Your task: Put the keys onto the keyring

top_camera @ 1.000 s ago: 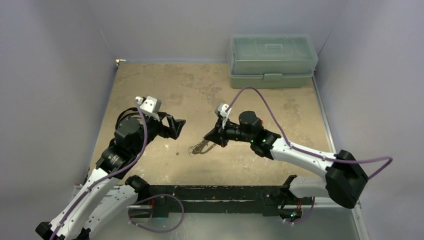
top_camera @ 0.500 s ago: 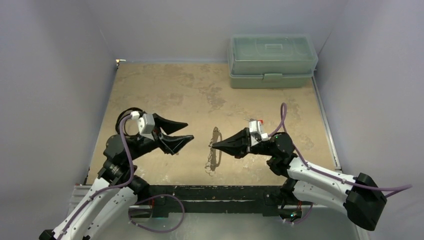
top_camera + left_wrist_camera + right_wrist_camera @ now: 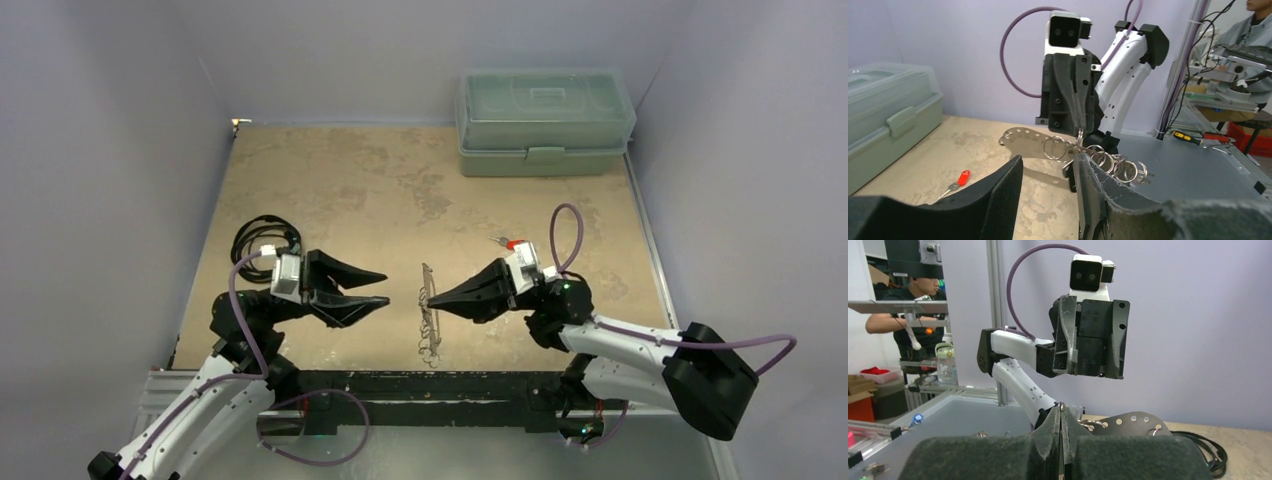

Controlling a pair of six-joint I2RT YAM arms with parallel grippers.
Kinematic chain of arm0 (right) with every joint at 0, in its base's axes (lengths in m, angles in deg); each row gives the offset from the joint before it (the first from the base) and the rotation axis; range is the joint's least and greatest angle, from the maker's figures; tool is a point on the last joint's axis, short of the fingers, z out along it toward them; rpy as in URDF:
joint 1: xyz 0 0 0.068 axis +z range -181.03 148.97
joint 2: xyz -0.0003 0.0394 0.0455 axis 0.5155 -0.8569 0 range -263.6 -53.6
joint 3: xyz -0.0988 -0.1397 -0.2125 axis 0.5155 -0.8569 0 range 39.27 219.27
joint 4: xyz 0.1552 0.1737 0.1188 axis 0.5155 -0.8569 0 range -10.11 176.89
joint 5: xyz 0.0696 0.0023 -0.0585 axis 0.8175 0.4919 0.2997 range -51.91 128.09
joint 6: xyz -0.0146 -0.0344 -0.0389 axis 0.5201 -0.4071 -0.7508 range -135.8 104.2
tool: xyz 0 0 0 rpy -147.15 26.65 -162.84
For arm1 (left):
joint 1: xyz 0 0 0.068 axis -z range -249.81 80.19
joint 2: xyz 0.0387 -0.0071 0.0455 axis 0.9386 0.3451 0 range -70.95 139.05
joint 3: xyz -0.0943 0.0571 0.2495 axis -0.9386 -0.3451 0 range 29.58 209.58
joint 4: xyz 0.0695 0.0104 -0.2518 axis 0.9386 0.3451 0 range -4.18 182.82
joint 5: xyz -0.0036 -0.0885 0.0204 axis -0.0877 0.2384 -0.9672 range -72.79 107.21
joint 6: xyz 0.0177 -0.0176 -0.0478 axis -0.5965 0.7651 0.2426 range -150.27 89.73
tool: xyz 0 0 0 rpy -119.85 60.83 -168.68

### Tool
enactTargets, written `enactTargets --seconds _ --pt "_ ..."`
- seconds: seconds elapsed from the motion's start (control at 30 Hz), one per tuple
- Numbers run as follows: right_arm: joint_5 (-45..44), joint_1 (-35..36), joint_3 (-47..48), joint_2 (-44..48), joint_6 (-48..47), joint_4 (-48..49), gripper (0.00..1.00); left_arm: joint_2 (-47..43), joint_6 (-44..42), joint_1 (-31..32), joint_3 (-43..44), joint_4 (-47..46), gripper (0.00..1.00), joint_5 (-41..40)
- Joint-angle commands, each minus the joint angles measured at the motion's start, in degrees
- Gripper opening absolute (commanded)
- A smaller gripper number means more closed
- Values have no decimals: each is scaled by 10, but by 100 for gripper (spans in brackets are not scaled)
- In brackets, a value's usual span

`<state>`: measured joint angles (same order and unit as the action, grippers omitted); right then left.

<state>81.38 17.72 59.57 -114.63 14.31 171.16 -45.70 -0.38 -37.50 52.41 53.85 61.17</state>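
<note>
My right gripper (image 3: 432, 296) is shut on one ring of the keyring (image 3: 428, 318), a flat silver plate with holes and several wire rings. It holds the keyring hanging above the table. In the left wrist view the keyring (image 3: 1023, 142) hangs just beyond my open left gripper (image 3: 1048, 175), with its rings beside the right finger. My left gripper (image 3: 386, 287) faces the keyring from the left and is empty. The red-headed key (image 3: 514, 243) lies on the table behind the right wrist and also shows in the left wrist view (image 3: 960, 179). The right wrist view shows the shut gripper (image 3: 1061, 412) and the keyring's plate (image 3: 1133, 424).
A closed grey-green toolbox (image 3: 545, 120) stands at the back right and also shows in the left wrist view (image 3: 883, 125). A coiled black cable (image 3: 262, 237) lies behind the left arm. A black rail (image 3: 430, 385) runs along the near edge.
My right gripper has lifted the keyring off the table and turned level, holding it. Both arms drew back towards the near edge. My left gripper now faces the keyring, open.
</note>
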Motion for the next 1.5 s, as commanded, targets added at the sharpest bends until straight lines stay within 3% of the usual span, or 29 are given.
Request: enactTargets --seconds 0.0,0.3,0.7,1.1,1.47 --pt "-7 1 30 -19 43 133 0 -1 19 6 -10 -72 40 25" --pt "-19 1 46 -74 122 228 0 -14 27 14 -39 -106 33 32" --pt "-30 4 99 -102 142 229 0 5 13 19 -34 -86 31 24" --pt "-23 23 135 -130 143 229 0 12 17 21 -33 -83 17 25" --pt "-13 37 154 -152 137 229 0 6 12 23 -31 -74 16 21"
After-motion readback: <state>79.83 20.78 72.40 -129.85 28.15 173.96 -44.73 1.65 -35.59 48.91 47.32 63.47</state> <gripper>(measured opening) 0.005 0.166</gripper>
